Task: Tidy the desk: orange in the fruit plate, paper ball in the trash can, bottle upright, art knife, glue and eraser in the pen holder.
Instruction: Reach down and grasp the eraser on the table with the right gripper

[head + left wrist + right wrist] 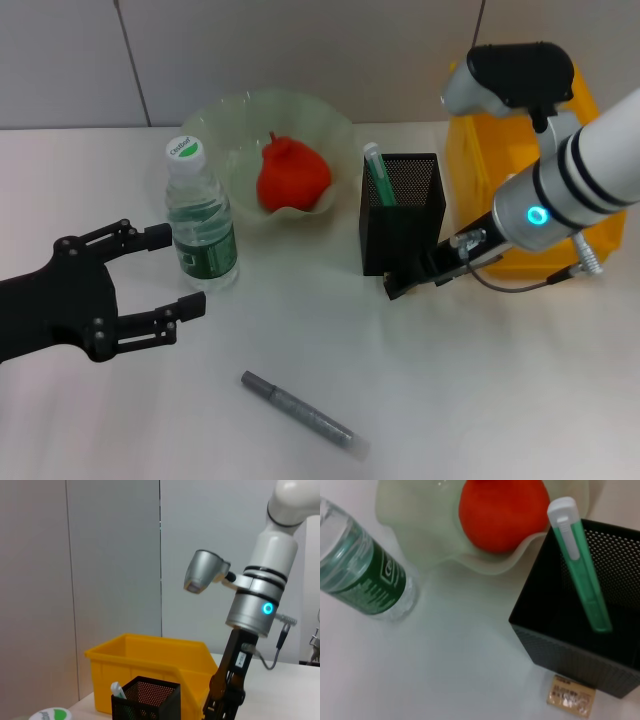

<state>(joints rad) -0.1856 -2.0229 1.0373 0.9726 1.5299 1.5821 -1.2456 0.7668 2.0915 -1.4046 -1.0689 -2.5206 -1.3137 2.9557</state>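
On the white tabletop (480, 400), much of the tidying looks done: the orange (292, 177) sits in the pale green fruit plate (230, 125) at the far side, and the bottle (201, 220) stands upright just left of it, cap up. Right of the plate, a green stick-like item (378, 175), either the glue or the art knife, leans in the far-left corner of the black mesh pen holder (402, 215), its white cap above the rim. Behind the holder stands the yellow trash can (470, 160); no paper ball shows in any view.

Two pieces seem to be still out of place. A grey, pen-shaped tool (298, 410) lies flat near the front edge, well apart from everything else. A small tan eraser (571, 695) rests on the tabletop just beside the holder's near wall, seen from the right wrist.

At left, the left claw (170, 270) is spread wide and empty, its far finger just beside the bottle's side, its near finger in front of the bottle. At right, the right claw (412, 278) is low by the holder's near right corner, apparently over the eraser; whether its fingers are open or closed cannot be told.
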